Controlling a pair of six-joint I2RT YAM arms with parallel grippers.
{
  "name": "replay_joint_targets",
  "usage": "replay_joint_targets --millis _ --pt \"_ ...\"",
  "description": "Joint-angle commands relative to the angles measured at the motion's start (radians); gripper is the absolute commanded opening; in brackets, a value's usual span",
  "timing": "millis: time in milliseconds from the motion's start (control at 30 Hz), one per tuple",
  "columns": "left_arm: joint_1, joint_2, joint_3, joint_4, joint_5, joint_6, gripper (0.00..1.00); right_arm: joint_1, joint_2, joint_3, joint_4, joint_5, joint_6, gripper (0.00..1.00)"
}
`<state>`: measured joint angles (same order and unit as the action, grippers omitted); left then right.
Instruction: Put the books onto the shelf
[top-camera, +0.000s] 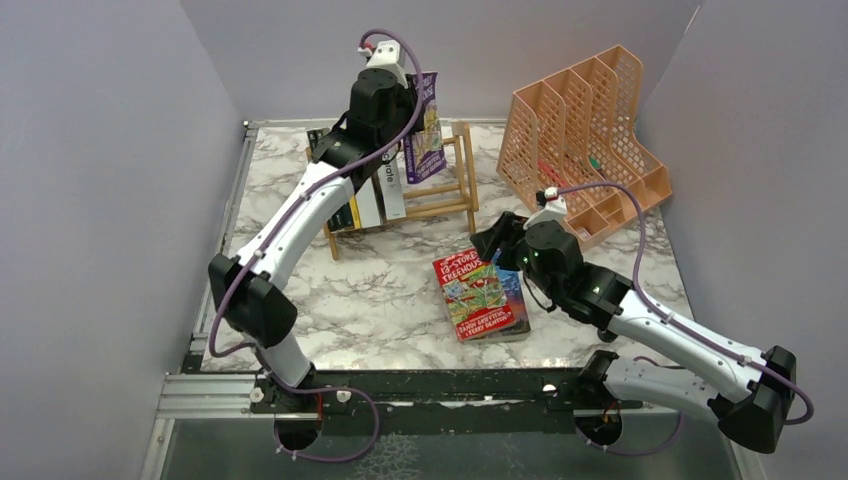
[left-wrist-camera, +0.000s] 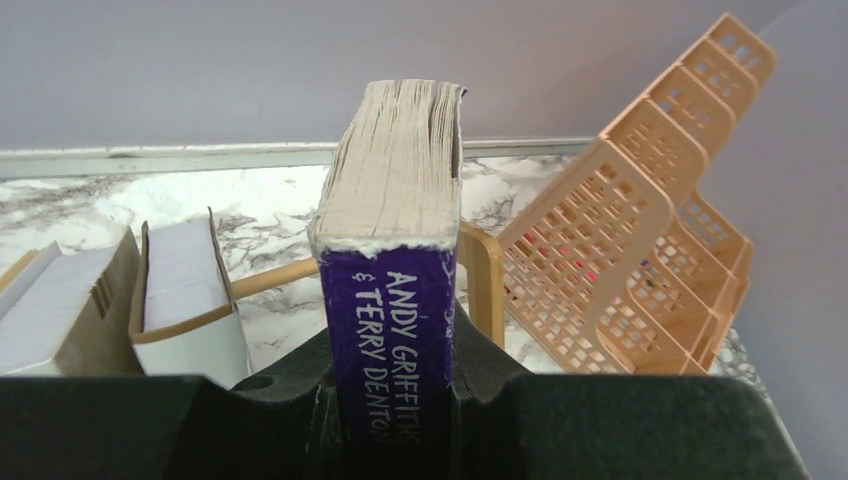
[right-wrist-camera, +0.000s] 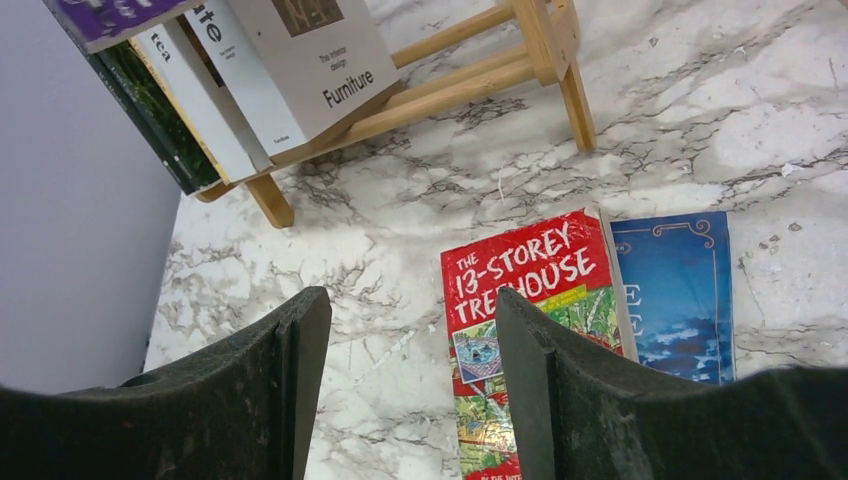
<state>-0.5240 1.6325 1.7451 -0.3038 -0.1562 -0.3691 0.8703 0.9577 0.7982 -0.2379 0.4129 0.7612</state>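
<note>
My left gripper (top-camera: 402, 100) is shut on a purple book (top-camera: 426, 140), holding it upright above the right half of the light-wood shelf (top-camera: 447, 196). The left wrist view shows its spine (left-wrist-camera: 392, 300) clamped between the jaws of that gripper (left-wrist-camera: 393, 355). Two white books (top-camera: 385, 195) and darker ones (top-camera: 345, 214) lean in the shelf's left part. A red book (top-camera: 474, 294) lies flat on the table, partly over a blue book (top-camera: 516, 296). My right gripper (top-camera: 497, 243) hovers open just above and behind them, its fingers (right-wrist-camera: 300, 350) over the top end of the red book (right-wrist-camera: 530, 280).
A peach mesh file organiser (top-camera: 585, 140) stands at the back right, close to the shelf's right end frame (left-wrist-camera: 484, 268). Purple walls close in the table on three sides. The marble table (top-camera: 380, 290) has its black front rail near the arm bases.
</note>
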Motion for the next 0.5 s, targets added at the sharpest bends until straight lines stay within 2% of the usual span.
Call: replay_joint_targets --millis 0,267,467 --pt "0.002 0.112 0.133 -0.019 -0.110 -0.040 0.00 -0.002 -0.009 -0.004 -0.030 0.050 -0.011 0.66" --pt "0.002 0.319 0.305 -0.144 -0.185 -0.072 0.00 -0.002 0.034 0.010 -0.033 0.060 -0.024 0.66" --pt "0.001 0.345 0.246 -0.172 -0.342 -0.087 0.00 -0.002 0.048 0.005 -0.032 0.061 -0.023 0.66"
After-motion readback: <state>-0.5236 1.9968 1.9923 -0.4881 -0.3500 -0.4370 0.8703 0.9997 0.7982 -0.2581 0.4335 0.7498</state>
